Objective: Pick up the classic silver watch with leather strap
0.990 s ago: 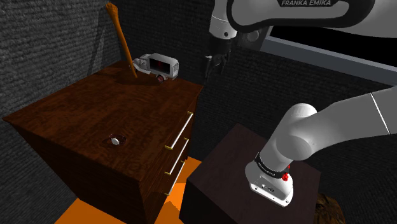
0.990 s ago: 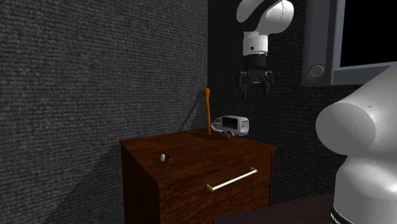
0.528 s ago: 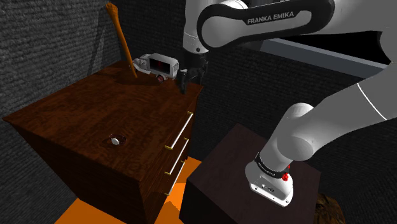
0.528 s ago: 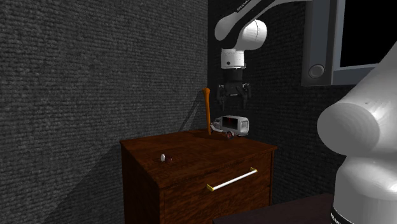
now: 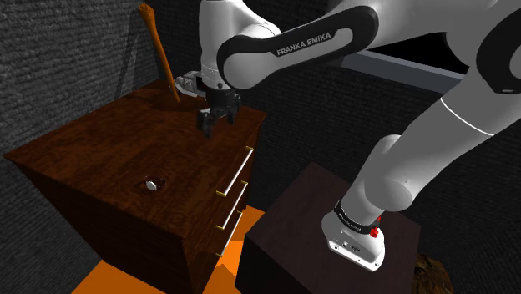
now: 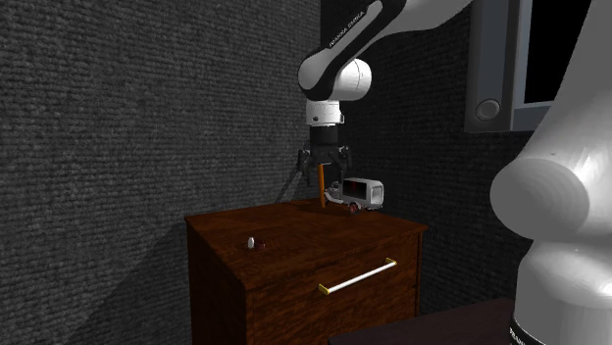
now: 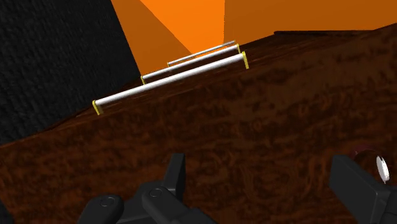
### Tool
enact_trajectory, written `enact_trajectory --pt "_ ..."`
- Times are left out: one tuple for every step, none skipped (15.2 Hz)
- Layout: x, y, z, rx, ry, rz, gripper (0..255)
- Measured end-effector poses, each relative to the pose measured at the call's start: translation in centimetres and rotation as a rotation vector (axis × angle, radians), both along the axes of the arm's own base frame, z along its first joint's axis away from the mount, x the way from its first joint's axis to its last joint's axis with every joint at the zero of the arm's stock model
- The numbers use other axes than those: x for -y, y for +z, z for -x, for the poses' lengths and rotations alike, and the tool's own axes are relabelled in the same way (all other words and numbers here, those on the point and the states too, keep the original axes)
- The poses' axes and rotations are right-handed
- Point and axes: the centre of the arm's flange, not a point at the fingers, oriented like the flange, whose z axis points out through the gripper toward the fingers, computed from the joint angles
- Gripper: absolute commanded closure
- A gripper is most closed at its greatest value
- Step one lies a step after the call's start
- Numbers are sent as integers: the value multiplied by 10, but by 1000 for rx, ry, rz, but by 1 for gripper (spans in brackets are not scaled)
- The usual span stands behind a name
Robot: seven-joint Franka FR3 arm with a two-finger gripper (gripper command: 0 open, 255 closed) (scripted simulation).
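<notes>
Silver and small: expect watch (image 5: 151, 185) to skid across dresser (image 5: 92, 154) if clipped off-centre. Guide end effector (image 5: 214, 125), fingers spread, hovering near leaning stick (image 5: 160, 50), down squarely.

Dresser top (image 5: 108, 159) open around watch (image 5: 151, 185), bat (image 5: 161, 52) and van (image 6: 363, 193) at back
</notes>
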Motion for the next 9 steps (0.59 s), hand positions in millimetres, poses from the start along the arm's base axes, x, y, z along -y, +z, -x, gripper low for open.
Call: enact_trajectory --pt "-10 -7 -6 1 4 1 0" --pt "-20 -13 -12 3 8 2 0" --pt "-31 -18 -17 4 12 4 0" --pt "-42 -24 -26 6 16 5 0" --pt "-50 -31 -31 7 20 6 0" --pt "-61 -37 -38 8 24 7 0" --pt "-71 -45 -43 9 28 8 0" --pt "-80 -52 -49 11 32 10 0" --pt "-91 -56 -54 12 36 11 0"
